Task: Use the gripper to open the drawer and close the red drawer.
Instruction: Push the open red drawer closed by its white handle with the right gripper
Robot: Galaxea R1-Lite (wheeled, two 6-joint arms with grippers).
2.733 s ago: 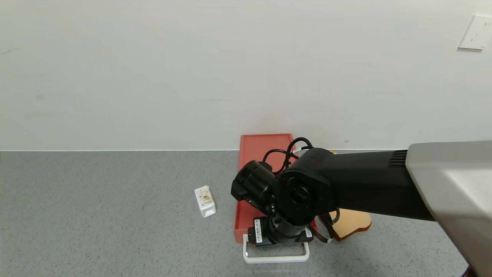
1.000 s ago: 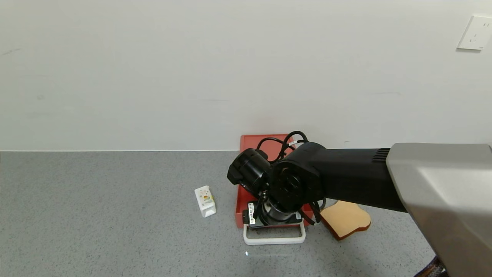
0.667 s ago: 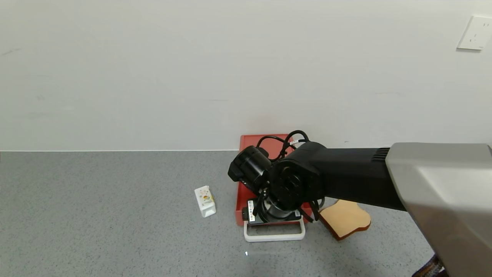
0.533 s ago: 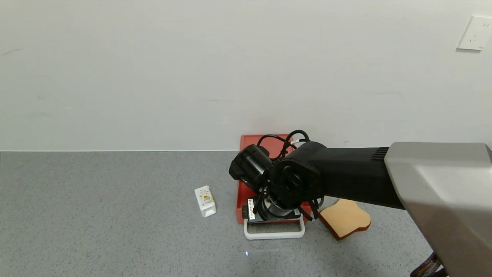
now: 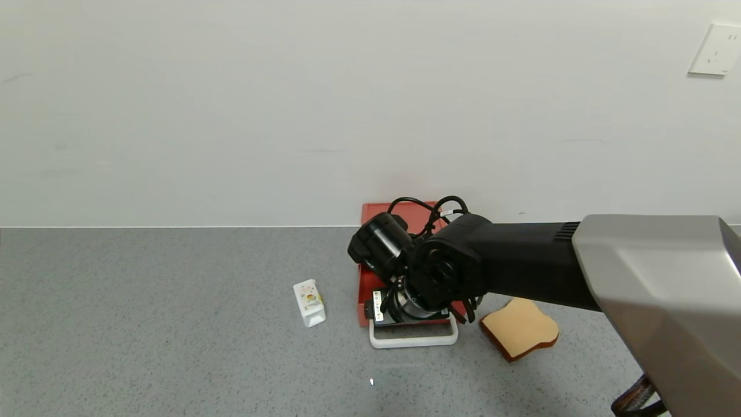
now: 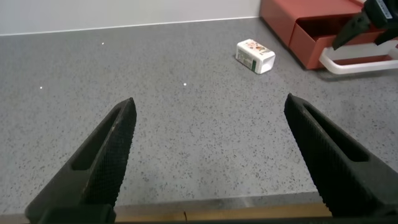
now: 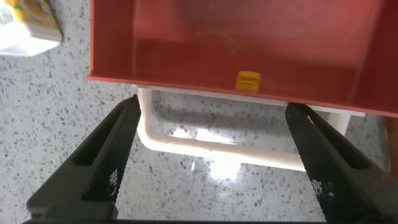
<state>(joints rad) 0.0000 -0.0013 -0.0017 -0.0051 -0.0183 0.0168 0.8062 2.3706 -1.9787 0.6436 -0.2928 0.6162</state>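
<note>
I am looking down on a grey speckled stone-look table (image 5: 145, 324) that is running up to a plain white wall (image 5: 231, 116) along its far edge; a white wall socket plate (image 5: 716, 48) is sitting high on that wall toward the right.

The flat terracotta-red plastic box drawer (image 5: 366, 289) is lying at the far edge of the table, right of the middle, partly pulled out of its red housing (image 6: 292, 18) toward the near edge. Its white rectangular loop handle (image 5: 413, 340) is pointing at the near edge and sticking out above the table.

My right gripper (image 7: 211, 140) is hanging directly over the drawer's front, with its fingers (image 7: 99, 162) spread wide, one on either side of the handle. It is holding nothing, and I cannot tell whether either finger is touching the handle or the drawer front. A small yellow tab (image 7: 248, 81) is showing on the drawer's front wall, between my fingers.

A small white carton with a yellow print (image 5: 308, 302) is lying just to the left of the drawer. A tan toast-shaped slice with a brown crust (image 5: 519, 336) is lying to the drawer's right, near it.

My left gripper (image 6: 214, 155) is hovering above the near-left part of the table, well apart from the drawer, its fingers wide apart and empty.
</note>
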